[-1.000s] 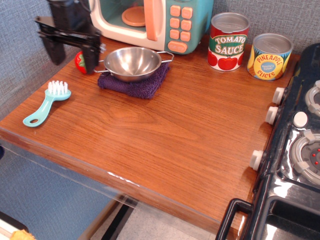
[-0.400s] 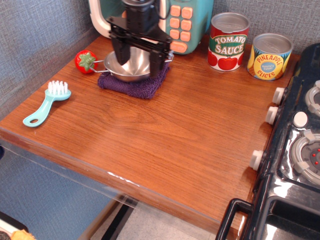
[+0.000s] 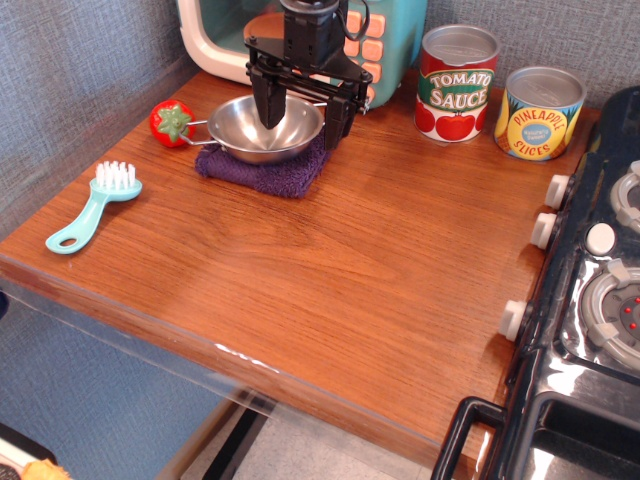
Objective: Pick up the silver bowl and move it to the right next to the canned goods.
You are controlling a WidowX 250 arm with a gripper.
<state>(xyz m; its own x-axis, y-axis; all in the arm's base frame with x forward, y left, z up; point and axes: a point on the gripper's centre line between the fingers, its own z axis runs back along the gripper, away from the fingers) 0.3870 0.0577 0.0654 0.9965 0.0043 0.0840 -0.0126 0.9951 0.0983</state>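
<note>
1. Observation.image view: the shiny round steel bowl [image 3: 263,127] sits upright on a purple cloth [image 3: 268,167] at the wooden surface's [image 3: 330,270] back left, its handle line running left-right.
2. Black gripper [image 3: 303,112] fingers are spread, straddling the bowl's right rim; that handle is hidden.
3. Since earlier, the gripper shifted right.
4. Red tomato-sauce can [image 3: 456,83] and yellow pineapple can [image 3: 539,112] stand side by side, right.

silver bowl [image 3: 262,127], purple cloth [image 3: 268,170] (fuzzy) — red-white can [image 3: 456,84]

Pincer [image 3: 305,112] shifted right, now straddling silver bowl [image 3: 262,128] right rim.
</note>
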